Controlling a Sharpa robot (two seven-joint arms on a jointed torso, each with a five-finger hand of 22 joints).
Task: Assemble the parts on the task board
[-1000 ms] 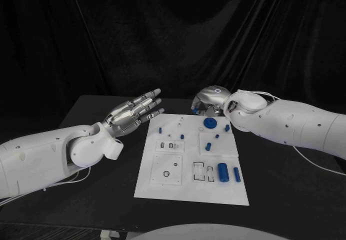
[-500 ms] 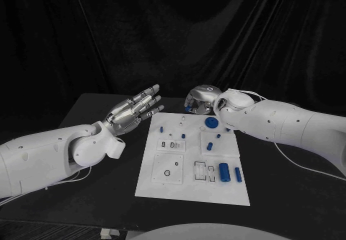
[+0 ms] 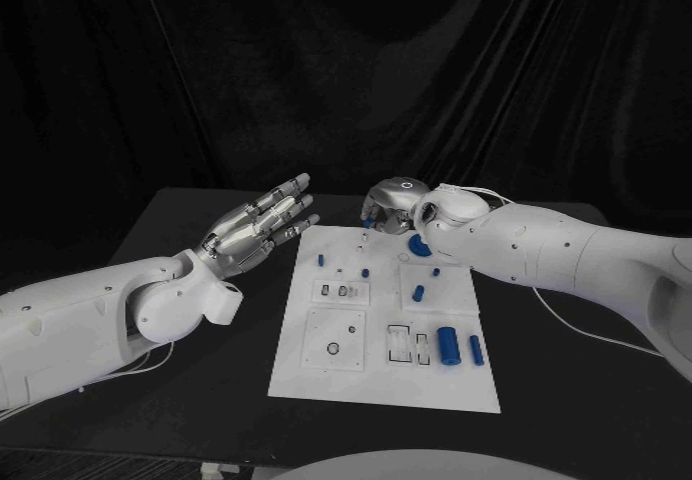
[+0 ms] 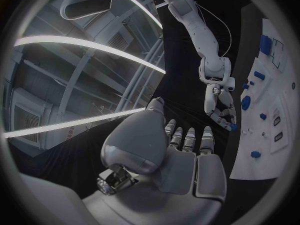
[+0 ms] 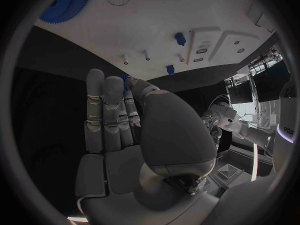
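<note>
The white task board [image 3: 378,385] lies mid-table with blue parts on it: a gear [image 3: 418,243] near its far edge, a thick cylinder [image 3: 447,343], a slim pin [image 3: 475,348] and several small pegs. My right hand [image 3: 389,205] hovers over the board's far edge, left of the gear, fingers curled down. It pinches a small blue part [image 5: 127,78] between thumb and fingers; the part's blue [image 4: 232,127] also glints at its fingertips. My left hand [image 3: 263,226] is raised left of the board, open, fingers spread, holding nothing.
The black table [image 3: 188,230] runs around the board on all sides. My right forearm [image 3: 577,255] crosses above the board's far right corner. White sockets and frames [image 3: 335,335] mark the board's near half.
My right hand has moved left along the board's far edge, away from the gear. The left hand has barely shifted.
</note>
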